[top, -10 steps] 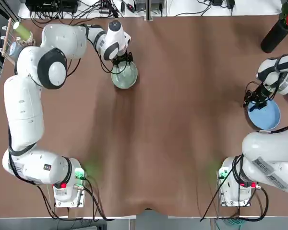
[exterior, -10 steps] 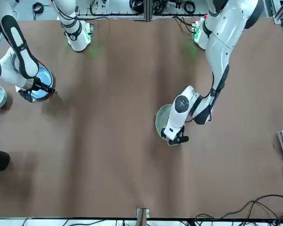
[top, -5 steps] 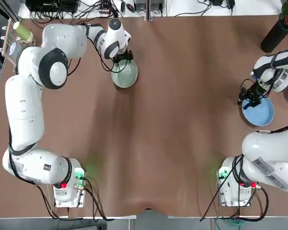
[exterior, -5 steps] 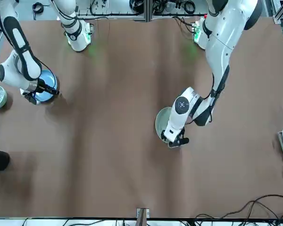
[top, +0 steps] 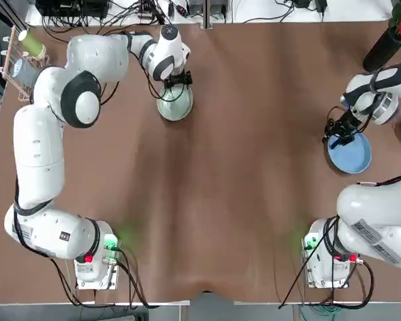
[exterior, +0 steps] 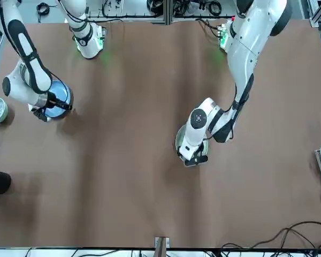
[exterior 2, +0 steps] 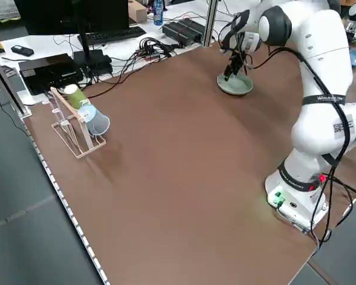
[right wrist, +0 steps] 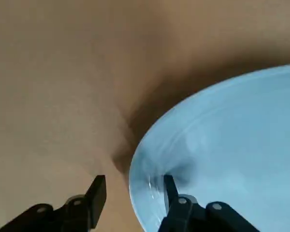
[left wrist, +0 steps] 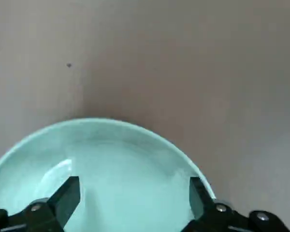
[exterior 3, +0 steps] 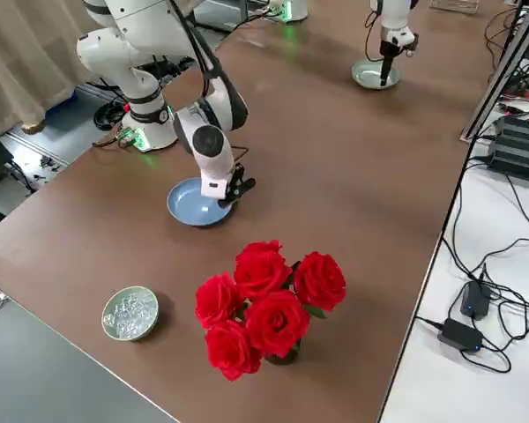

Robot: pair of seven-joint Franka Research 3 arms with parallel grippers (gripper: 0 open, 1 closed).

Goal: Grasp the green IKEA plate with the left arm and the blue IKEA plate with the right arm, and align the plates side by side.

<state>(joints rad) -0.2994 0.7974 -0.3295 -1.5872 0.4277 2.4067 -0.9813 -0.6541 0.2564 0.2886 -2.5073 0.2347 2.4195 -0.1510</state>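
Blue plate (top: 351,157) slides inward with the right gripper (right wrist: 135,178), whose parted fingers straddle its rim! Left gripper (left wrist: 135,179), set wide over the green plate (top: 176,107), has edged across too; the pair remain well apart, alignment still ahead.

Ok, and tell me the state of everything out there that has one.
Green plate: face up, under the left tool
Blue plate: face up, at the right tool
Left tool: open, over the green plate
Right tool: open, fingers either side of the blue plate's rim
Bowl: holding clear pieces
Roses: in bloom
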